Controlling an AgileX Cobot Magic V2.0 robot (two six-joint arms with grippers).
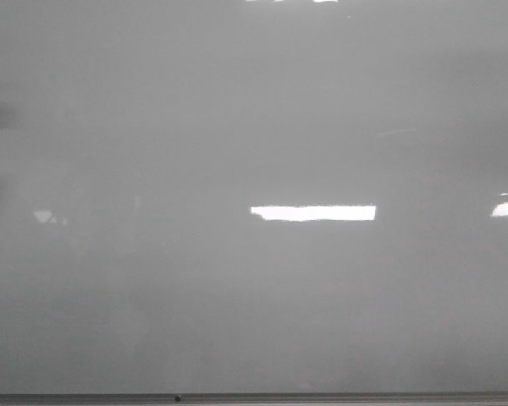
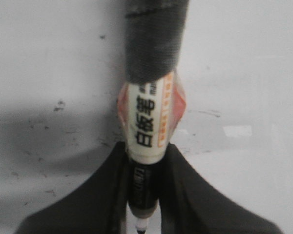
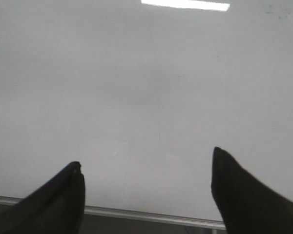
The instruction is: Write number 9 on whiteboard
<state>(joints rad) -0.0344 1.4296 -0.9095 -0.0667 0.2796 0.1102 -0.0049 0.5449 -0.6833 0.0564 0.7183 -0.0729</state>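
Note:
The whiteboard [image 1: 237, 127] fills the front view, glossy pale grey with a thin grey frame along its near edge [image 1: 254, 397]. No number 9 shows on it in any view. Neither gripper shows in the front view. In the left wrist view my left gripper [image 2: 145, 156] is shut on a whiteboard marker [image 2: 149, 126], white-labelled with black characters and an orange stripe, its dark end upward and its small tip down by the fingers, over a white surface. In the right wrist view my right gripper [image 3: 146, 168] is open and empty above the whiteboard [image 3: 146, 87] near its frame.
Bright rectangular light reflections [image 1: 313, 212] lie on the board in the front view. The surface under the left gripper [image 2: 58, 105] carries small dark specks and smudges. The board's grey frame [image 3: 151, 216] runs beneath the right gripper's fingers.

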